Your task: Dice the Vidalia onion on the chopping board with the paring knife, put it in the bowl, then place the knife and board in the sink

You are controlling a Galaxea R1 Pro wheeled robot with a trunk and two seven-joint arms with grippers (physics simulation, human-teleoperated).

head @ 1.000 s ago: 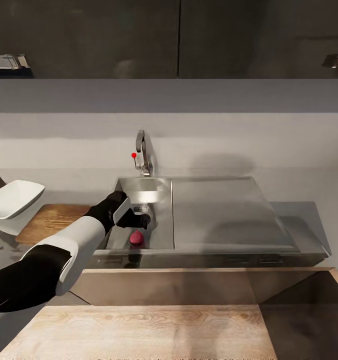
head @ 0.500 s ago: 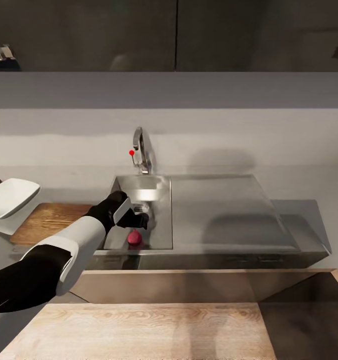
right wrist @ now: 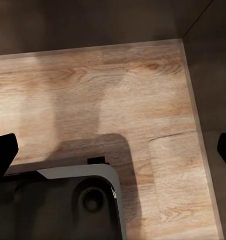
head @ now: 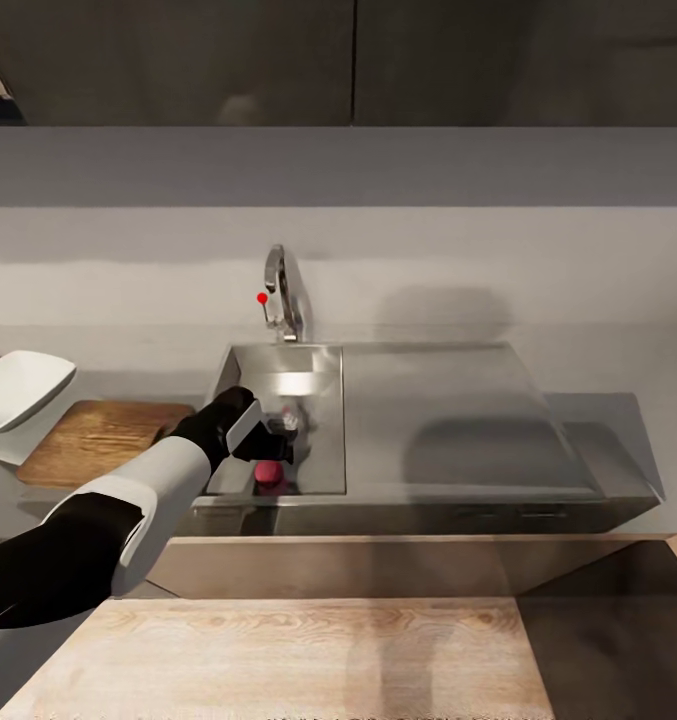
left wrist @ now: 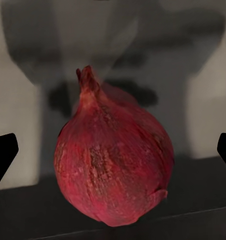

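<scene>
From the left: one white shallow square bowl sits on my light grey countertop, just beside one brown wooden chopping board. Next, one shiny steel rectangular sink with one chrome tap and a flat drainboard. My left pincer hangs in the basin, fingers spread wide around one reddish onion, not touching it. My right pincer's fingers stand wide apart above pale wood flooring.
</scene>
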